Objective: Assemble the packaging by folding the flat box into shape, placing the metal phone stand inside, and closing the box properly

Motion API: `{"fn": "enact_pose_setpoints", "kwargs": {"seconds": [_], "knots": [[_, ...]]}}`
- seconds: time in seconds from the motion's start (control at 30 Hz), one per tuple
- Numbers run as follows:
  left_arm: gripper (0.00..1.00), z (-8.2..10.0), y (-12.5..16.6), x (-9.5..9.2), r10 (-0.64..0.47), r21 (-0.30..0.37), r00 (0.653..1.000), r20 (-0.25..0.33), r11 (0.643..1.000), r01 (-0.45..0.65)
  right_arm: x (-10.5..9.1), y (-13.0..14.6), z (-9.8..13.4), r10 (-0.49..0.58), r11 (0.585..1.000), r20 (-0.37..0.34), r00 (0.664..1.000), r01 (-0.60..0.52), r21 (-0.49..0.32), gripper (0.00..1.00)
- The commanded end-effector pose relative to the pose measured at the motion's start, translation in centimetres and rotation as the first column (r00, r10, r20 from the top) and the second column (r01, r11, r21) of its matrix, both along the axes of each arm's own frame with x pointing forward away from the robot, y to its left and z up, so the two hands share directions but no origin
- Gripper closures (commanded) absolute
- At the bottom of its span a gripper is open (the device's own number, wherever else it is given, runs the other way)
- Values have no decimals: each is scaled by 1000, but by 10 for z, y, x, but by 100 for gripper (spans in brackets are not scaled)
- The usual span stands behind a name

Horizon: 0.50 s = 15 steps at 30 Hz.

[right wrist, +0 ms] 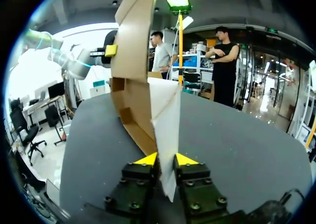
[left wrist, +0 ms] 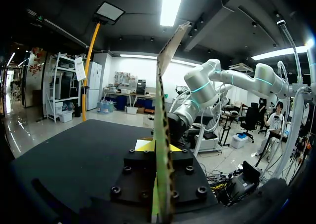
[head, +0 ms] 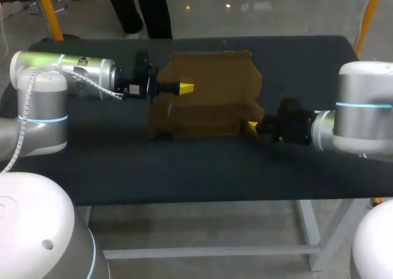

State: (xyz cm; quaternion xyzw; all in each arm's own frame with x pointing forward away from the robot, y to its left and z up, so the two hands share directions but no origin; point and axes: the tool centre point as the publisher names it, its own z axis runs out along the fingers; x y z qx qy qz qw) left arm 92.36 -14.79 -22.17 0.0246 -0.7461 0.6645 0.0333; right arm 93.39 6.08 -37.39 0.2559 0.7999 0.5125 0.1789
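The brown cardboard box (head: 209, 94) lies partly folded in the middle of the dark table. My left gripper (head: 186, 88) comes in from the left and is shut on the left edge of the box's large upright panel, which stands edge-on (left wrist: 163, 135) between the fingers of that gripper (left wrist: 159, 146) in the left wrist view. My right gripper (head: 252, 126) is at the box's near right corner. In the right wrist view a pale flap (right wrist: 167, 115) of the box (right wrist: 133, 61) stands between its slightly parted fingers (right wrist: 166, 160). No metal phone stand shows in any view.
The dark table (head: 184, 168) has bare surface in front of the box and to both sides. Its front edge runs just below my two arms in the head view.
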Motion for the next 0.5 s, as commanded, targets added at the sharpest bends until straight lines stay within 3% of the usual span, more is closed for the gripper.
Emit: {"fn": "enact_pose_setpoints", "kwargs": {"seconds": [0.03,0.23,0.5], "knots": [[100,-3,-1,1,-5,-1,1000,0,1000,5,-8,7,-3,-28,1000,7,1000,28,0,74],[100,-3,-1,1,-5,-1,1000,0,1000,5,-18,5,-6,-72,997,-17,997,72,1,67],[100,-3,-1,1,-5,-1,1000,0,1000,5,-28,0,-8,-123,992,-41,992,123,3,66]]}}
